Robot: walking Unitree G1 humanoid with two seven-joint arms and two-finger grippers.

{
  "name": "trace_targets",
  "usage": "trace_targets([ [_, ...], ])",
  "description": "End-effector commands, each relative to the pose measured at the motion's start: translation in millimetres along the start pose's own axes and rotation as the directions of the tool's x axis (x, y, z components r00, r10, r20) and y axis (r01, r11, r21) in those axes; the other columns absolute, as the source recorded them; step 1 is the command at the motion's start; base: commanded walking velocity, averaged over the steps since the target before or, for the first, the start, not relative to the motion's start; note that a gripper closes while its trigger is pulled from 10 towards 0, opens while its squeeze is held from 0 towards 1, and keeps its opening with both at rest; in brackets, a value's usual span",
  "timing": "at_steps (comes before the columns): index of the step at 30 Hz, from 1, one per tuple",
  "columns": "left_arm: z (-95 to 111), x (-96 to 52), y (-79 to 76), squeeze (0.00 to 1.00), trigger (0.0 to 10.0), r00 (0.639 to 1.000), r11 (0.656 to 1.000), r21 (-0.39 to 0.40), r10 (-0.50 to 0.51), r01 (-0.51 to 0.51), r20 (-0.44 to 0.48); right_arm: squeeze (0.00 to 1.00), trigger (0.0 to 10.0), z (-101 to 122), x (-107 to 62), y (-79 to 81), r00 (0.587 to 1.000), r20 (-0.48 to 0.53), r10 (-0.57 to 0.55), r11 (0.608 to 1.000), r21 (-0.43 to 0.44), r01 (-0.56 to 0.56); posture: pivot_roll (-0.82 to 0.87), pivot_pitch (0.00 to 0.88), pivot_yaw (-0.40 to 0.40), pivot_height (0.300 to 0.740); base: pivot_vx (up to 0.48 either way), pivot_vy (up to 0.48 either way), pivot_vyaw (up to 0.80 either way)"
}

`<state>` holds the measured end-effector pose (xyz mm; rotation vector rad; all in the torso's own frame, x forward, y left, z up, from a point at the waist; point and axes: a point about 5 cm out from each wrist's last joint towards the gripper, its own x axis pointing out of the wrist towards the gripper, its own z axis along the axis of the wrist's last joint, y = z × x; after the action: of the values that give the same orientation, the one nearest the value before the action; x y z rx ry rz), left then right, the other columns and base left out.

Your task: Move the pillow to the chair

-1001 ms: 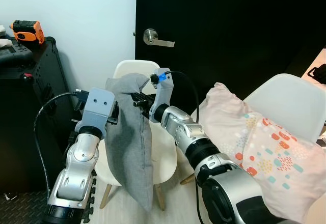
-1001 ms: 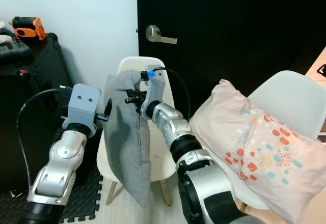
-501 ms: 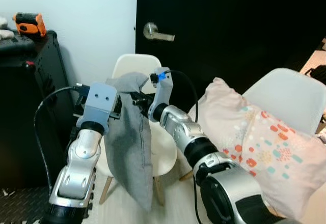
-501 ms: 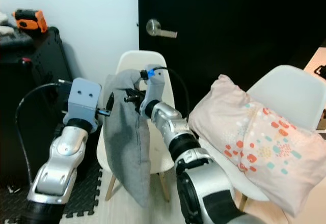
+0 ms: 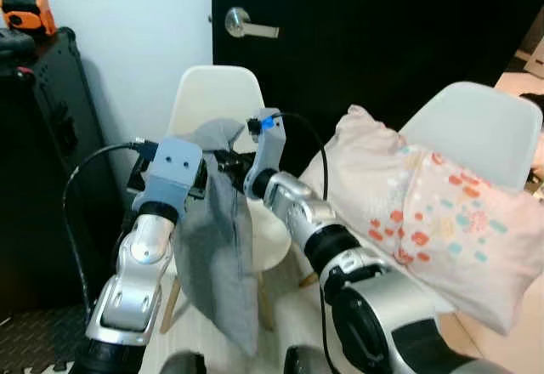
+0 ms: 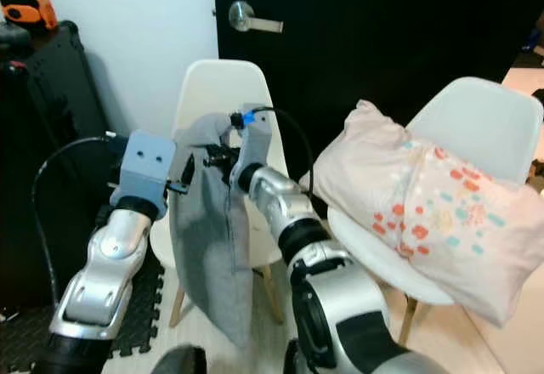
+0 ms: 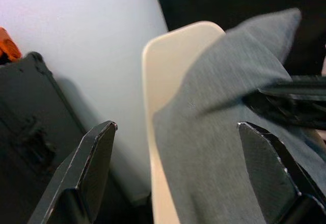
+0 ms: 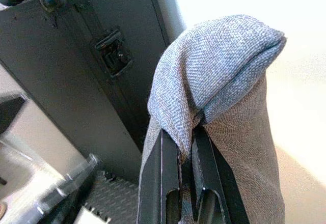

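Note:
A grey pillow (image 5: 217, 246) hangs upright in front of a white chair (image 5: 208, 93), its lower end below the seat level. My right gripper (image 8: 186, 132) is shut on the pillow's top corner, the fabric folded over between its fingers. It also appears at the pillow's upper right edge, right gripper (image 5: 224, 163). My left gripper (image 7: 177, 126) is open beside the pillow's upper left side, its fingers (image 7: 97, 158) spread wide, with the grey cloth and the chair back (image 7: 163, 107) ahead of them.
A black case (image 5: 34, 136) with an orange tool (image 5: 25, 13) stands against the wall at left. A black door (image 5: 382, 34) with a lever handle (image 5: 242, 25) is behind. A second white chair (image 5: 476, 127) at right carries a patterned pink pillow (image 5: 425, 212).
The whole picture has shifted, so the camera has moved. The chair back now rises higher above the pillow's top. My right gripper still holds the pillow and the left stays beside it.

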<state>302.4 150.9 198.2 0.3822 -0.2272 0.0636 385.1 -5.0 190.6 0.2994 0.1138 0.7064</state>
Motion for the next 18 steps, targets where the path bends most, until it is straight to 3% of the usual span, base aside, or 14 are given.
trace_targets([
  [1,5.3,-1.5,-4.5,0.00,10.0,1.000,1.000,-0.014,-0.010,0.010,0.008,0.00,10.0,22.5,6.4,9.3,0.996,0.088,0.033,0.999,-0.002,-0.033,0.07,0.000,-0.121,0.576,0.000,0.000,0.00],
  [10,14.2,-6.0,-14.6,0.00,10.0,0.999,0.999,-0.040,-0.023,0.024,0.026,0.00,10.0,38.7,17.7,31.1,0.990,0.107,0.093,0.995,-0.030,-0.090,0.09,0.000,-0.146,0.541,0.000,0.000,0.00],
  [18,18.1,-10.0,-13.8,0.00,10.0,1.000,0.999,-0.049,-0.005,0.007,0.023,0.00,10.0,52.0,23.7,44.3,0.984,0.129,0.121,0.993,-0.014,-0.120,0.11,0.000,-0.165,0.506,0.000,0.000,0.00],
])
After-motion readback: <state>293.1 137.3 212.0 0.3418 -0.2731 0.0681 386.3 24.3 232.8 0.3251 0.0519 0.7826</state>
